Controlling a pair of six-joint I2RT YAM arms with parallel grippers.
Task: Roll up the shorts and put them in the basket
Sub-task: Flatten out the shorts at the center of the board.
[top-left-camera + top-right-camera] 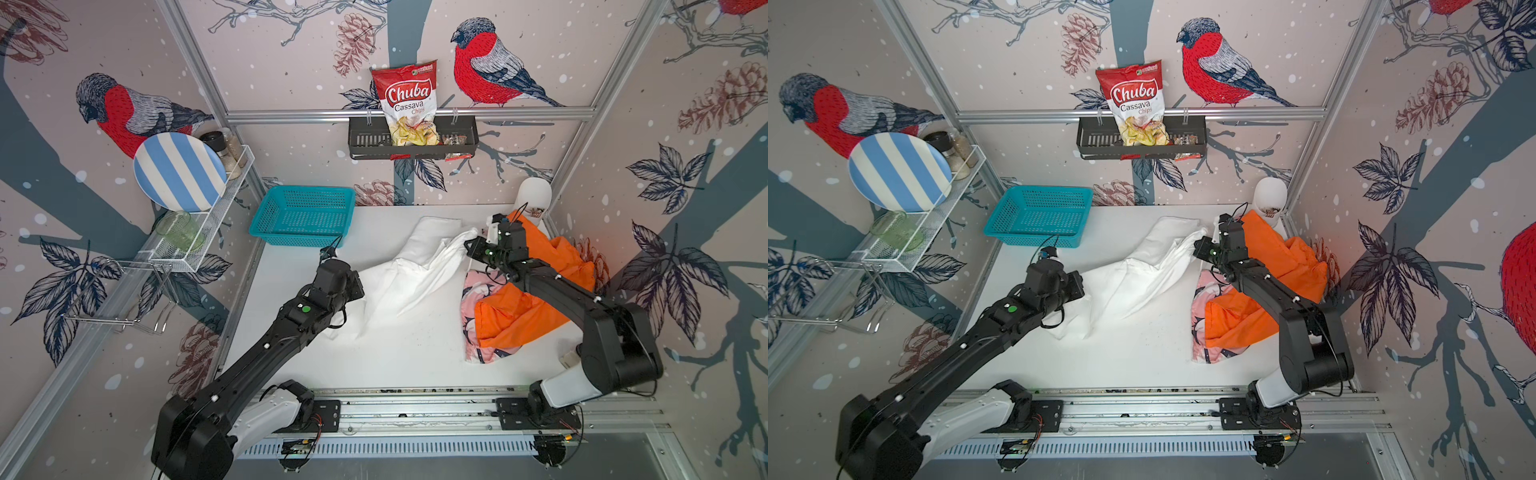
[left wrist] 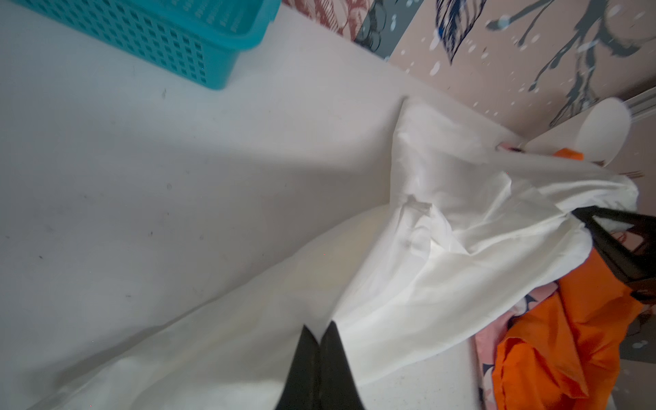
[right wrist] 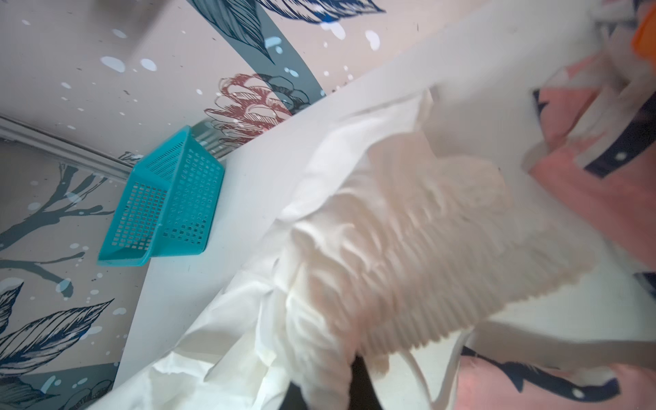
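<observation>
The white shorts (image 1: pixel 415 270) (image 1: pixel 1142 270) hang stretched across the white table between my two grippers. My left gripper (image 2: pixel 319 332) is shut on one edge of the white cloth (image 2: pixel 443 248); in a top view it (image 1: pixel 362 291) sits at the cloth's near-left end. My right gripper (image 1: pixel 470 243) (image 1: pixel 1198 246) is shut on the gathered elastic waist (image 3: pixel 390 230), which covers most of its fingers (image 3: pixel 358 376). The orange shorts (image 1: pixel 519 307) (image 1: pixel 1246 320) lie crumpled at the right under the right arm, on top of the pink patterned shorts (image 1: pixel 473 286) (image 3: pixel 585 184).
A teal basket (image 1: pixel 303 216) (image 2: pixel 159 32) stands at the back left of the table (image 1: pixel 395 361). A white rounded figure (image 1: pixel 534 193) stands in the back right corner. A wire shelf with a striped plate (image 1: pixel 178 170) hangs on the left wall, a chips bag (image 1: pixel 409 104) on the back wall.
</observation>
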